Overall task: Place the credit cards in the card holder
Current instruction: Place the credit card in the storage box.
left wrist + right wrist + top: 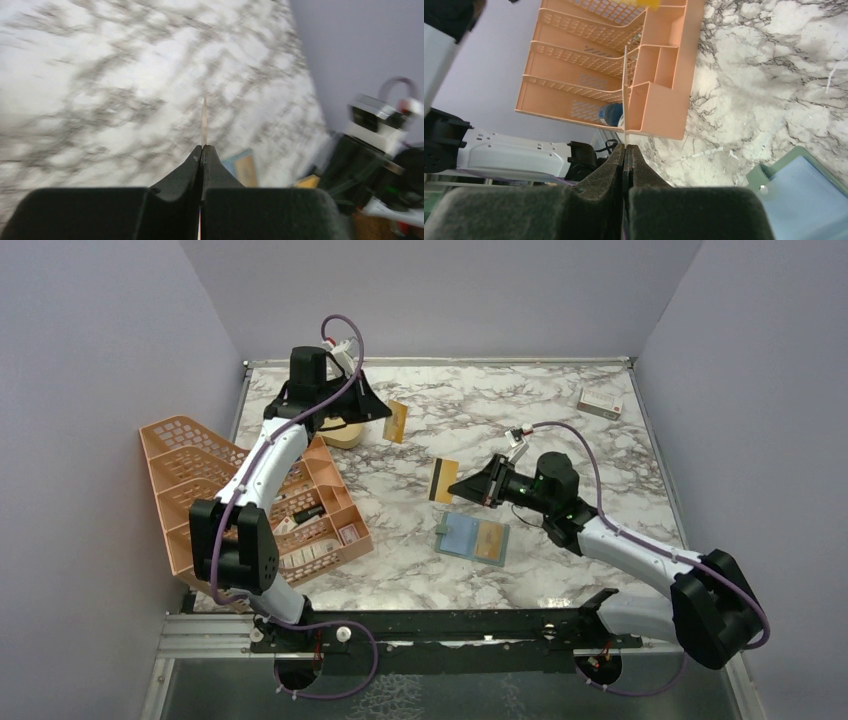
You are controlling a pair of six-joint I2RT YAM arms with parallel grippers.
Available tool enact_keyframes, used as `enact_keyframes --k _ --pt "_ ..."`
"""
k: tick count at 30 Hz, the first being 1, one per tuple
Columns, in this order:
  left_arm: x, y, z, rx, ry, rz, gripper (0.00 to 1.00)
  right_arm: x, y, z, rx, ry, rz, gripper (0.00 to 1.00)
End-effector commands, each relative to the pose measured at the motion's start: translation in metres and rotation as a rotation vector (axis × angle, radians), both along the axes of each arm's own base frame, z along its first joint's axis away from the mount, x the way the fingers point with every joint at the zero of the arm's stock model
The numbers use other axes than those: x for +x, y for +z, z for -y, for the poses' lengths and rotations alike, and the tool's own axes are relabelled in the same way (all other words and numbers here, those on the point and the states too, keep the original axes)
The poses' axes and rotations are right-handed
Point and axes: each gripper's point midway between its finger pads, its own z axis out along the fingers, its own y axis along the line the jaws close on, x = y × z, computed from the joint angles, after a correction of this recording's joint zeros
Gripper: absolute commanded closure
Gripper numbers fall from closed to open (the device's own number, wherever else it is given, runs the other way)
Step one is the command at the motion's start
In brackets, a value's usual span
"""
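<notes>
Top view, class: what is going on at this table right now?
Two robot arms each hold one card. The left gripper is shut on a tan-orange card towards the far side of the marble table. The right gripper is shut on a second card, close to the card holder, which lies open and flat. Neither card is in it yet.

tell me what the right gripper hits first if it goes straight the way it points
Likely the orange organizer, dead ahead of the right gripper and the credit card it pinches; nothing shows between, though depth is unclear.
</notes>
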Motion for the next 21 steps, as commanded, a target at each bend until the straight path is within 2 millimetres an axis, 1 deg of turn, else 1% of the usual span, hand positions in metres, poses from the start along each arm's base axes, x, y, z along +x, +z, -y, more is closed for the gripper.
enact_keyframes --k 1,4,6,10,12,14,18,21 --pt "0.04 -0.044 -0.081 0.496 0.231 0.056 1.0 -0.006 -0.005 0.012 -0.077 -0.018 0.052 0.99" --pt "0.062 -0.054 -0.113 0.678 0.297 0.081 1.0 -0.01 -0.001 0.017 -0.111 -0.019 0.075 0.99" --pt "0.077 -0.068 -0.136 0.816 0.327 0.077 1.0 -0.011 0.002 0.02 -0.125 -0.025 0.089 0.99" --pt "0.1 -0.086 -0.176 1.005 0.376 0.019 1.0 -0.013 0.006 0.025 -0.141 -0.037 0.109 0.99" --pt "0.112 -0.093 -0.184 1.028 0.378 0.013 1.0 -0.014 0.006 0.026 -0.144 -0.042 0.11 0.99" --pt "0.122 -0.095 -0.188 1.049 0.373 0.018 1.0 -0.014 0.006 0.027 -0.144 -0.042 0.112 0.99" --pt "0.135 -0.097 -0.204 1.12 0.389 0.024 1.0 -0.013 0.007 0.027 -0.156 -0.041 0.114 0.99" --pt "0.141 -0.104 -0.216 1.159 0.391 0.009 1.0 -0.012 0.006 0.027 -0.16 -0.05 0.113 0.99"
